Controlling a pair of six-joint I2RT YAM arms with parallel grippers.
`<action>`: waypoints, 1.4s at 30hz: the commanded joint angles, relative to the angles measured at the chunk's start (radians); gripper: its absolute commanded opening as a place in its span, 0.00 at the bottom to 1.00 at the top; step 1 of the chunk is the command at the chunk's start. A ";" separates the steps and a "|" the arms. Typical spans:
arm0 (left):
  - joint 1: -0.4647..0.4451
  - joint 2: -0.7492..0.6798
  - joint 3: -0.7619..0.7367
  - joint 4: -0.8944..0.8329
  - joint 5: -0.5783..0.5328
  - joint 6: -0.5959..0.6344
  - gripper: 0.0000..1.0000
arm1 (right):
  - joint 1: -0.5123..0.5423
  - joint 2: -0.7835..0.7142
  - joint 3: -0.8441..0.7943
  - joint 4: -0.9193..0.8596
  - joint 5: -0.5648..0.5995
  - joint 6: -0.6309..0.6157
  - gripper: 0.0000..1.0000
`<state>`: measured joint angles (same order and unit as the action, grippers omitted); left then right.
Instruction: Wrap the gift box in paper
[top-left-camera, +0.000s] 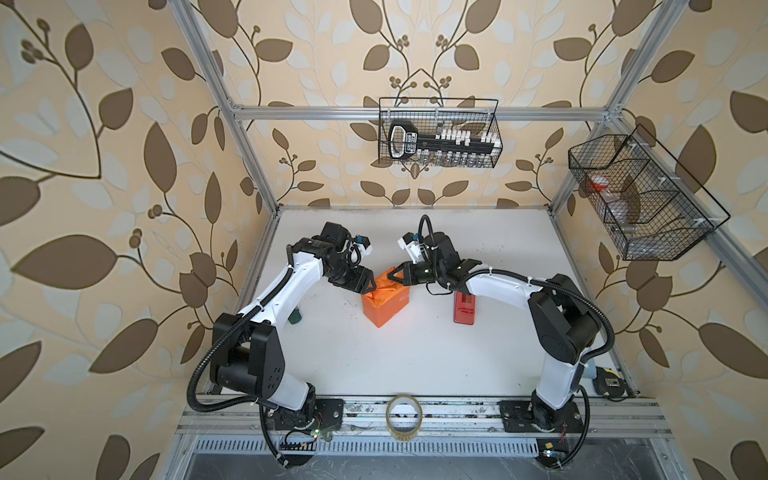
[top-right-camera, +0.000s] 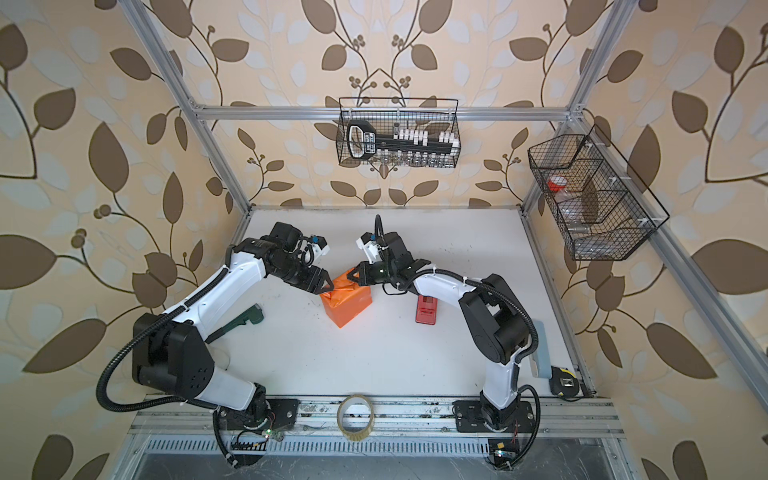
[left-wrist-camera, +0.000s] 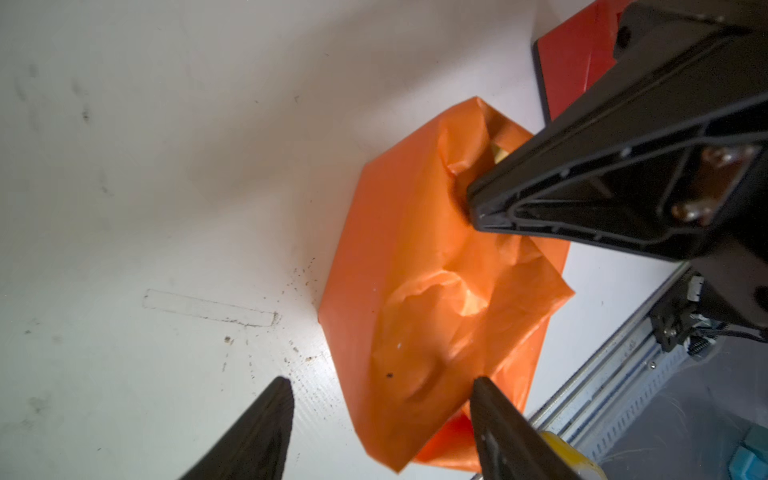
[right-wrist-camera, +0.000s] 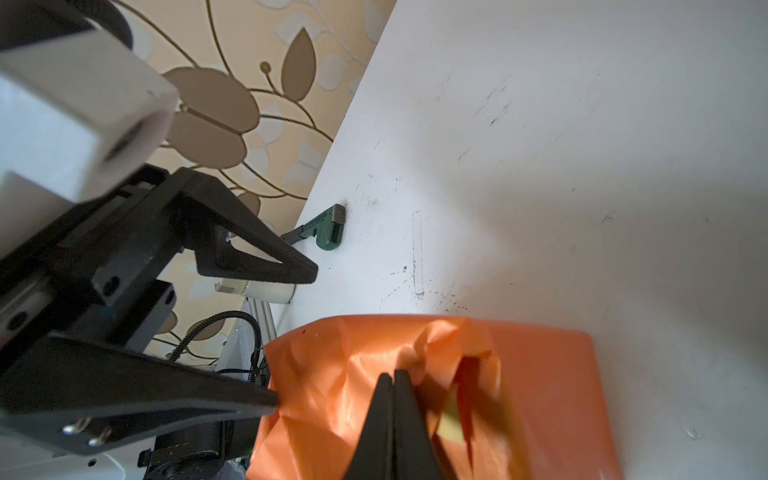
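One paper (top-left-camera: 384, 305), shiny orange and crumpled on top, makes one box-shaped parcel at the table (top-left-camera: 415, 353) middle, between two pincers: the left gripper (top-left-camera: 371, 288) is released, the right gripper (right-wrist-camera: 392, 376) is clenched, its tips against the folds

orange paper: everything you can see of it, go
The paper is thin, glossy and bright orange, folded into a box-shaped bundle lying on the white table. Sides look flat; the top is crumpled, with yellow-tan underside peeking from a fold. The shut right gripper presses its tip into that crumple; the open left gripper straddles one edge.
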<state>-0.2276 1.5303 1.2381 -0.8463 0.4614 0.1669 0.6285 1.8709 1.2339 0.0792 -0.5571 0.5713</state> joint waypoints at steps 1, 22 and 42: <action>0.007 0.062 0.035 0.028 0.084 -0.041 0.68 | 0.008 0.046 -0.033 -0.188 0.057 -0.019 0.00; 0.007 0.112 -0.005 -0.038 0.009 -0.015 0.58 | 0.031 -0.159 0.067 -0.407 0.279 -0.191 0.39; 0.006 0.111 -0.002 -0.034 -0.015 -0.002 0.57 | 0.130 -0.027 0.185 -0.561 0.495 -0.302 0.64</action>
<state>-0.2218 1.6371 1.2533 -0.8116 0.5667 0.1307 0.7410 1.8339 1.4368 -0.4294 -0.1081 0.3096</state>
